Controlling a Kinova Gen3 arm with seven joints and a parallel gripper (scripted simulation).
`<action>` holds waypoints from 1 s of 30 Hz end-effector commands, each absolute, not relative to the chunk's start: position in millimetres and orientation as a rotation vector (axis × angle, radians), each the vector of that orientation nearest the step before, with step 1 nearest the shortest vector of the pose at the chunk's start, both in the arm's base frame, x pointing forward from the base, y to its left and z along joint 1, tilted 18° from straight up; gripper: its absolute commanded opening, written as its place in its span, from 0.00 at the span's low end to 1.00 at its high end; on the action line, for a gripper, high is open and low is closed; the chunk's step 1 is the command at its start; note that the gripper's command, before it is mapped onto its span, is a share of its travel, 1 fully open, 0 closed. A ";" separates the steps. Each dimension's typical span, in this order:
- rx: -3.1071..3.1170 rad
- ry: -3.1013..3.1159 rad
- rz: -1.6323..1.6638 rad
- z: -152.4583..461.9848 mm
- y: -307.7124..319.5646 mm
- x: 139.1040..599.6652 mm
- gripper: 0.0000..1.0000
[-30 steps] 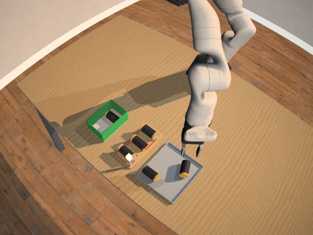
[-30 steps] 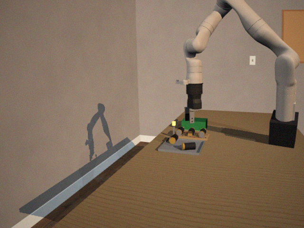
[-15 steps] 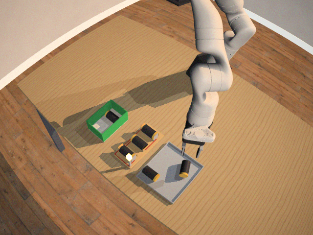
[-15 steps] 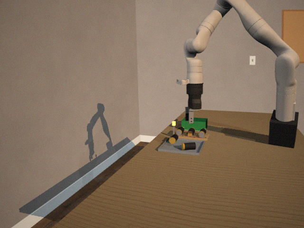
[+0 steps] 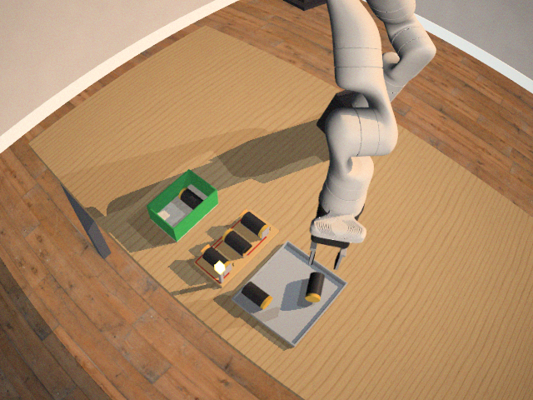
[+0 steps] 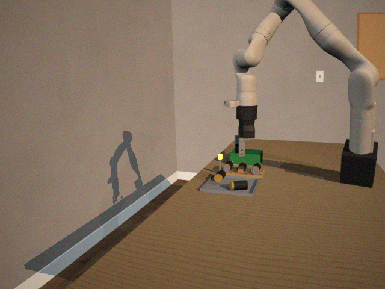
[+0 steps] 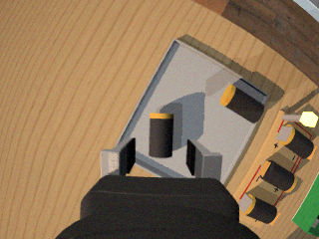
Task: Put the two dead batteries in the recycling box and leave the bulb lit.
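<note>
Sequence: left to right, top view.

1. Box (image 5: 197, 218) (image 6: 245, 157) (image 7: 308, 211): green, open-topped, standing upright on the table (image 5: 409, 301) (image 6: 280, 233) (image 7: 55, 90). One battery (image 5: 191, 197) lies inside; its charge cannot be read from its appearance.

2. Holder (image 5: 256, 249) (image 6: 261, 174) (image 7: 271, 141): located on the table between the box and the tray. It carries three batteries: the left cell (image 5: 213, 256) (image 6: 229, 164) (image 7: 299, 143), the middle cell (image 5: 237, 242) (image 6: 242, 165) (image 7: 279, 176) and the right cell (image 5: 254, 222) (image 6: 257, 166) (image 7: 261, 209).

3. Bulb (image 5: 219, 267) (image 6: 220, 156) (image 7: 309, 119): mounted on a post at the left cell's end of the holder; lit yellow.

4. Tray (image 5: 288, 318) (image 6: 214, 188) (image 7: 184, 70): grey, low-rimmed, beside the holder. It contains two batteries, well apart. The outer battery (image 5: 256, 295) (image 6: 220, 176) (image 7: 242, 104) is near the holder side. The inner battery (image 5: 315, 286) (image 6: 239, 185) (image 7: 161, 136) lies on its side, yellow end directed away from the gripper.

5. Gripper (image 5: 323, 265) (image 6: 239, 153) (image 7: 160, 150): pointed downward, raised above the tray's edge near the inner battery. Fingers are spread wide, with nothing pinched between them.

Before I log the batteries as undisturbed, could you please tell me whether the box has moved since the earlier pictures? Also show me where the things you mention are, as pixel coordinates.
No: the box (image 5: 196, 220) (image 6: 248, 158) (image 7: 308, 211) sits in the same spot beside the holder (image 5: 270, 231) (image 6: 261, 174) (image 7: 272, 135).
</note>
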State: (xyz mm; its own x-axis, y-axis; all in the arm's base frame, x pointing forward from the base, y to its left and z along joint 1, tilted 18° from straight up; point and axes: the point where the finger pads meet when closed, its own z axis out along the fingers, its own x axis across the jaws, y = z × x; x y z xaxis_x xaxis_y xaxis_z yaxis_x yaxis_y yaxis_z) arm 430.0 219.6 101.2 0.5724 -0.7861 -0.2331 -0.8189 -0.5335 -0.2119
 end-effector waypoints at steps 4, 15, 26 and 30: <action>-2.509 1.321 0.155 101.9 219.6 430.4 0.90; -2.509 1.321 0.155 99.8 220.3 430.5 0.90; -2.509 1.321 0.155 36.3 241.2 433.5 0.90; -2.509 1.321 0.155 27.0 244.2 433.9 0.90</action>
State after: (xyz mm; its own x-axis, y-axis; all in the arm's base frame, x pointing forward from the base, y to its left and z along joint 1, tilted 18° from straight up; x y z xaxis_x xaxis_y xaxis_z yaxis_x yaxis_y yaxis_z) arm 440.7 233.1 33.9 0.5590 -0.7988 -0.2225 -0.8270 -0.5174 -0.2200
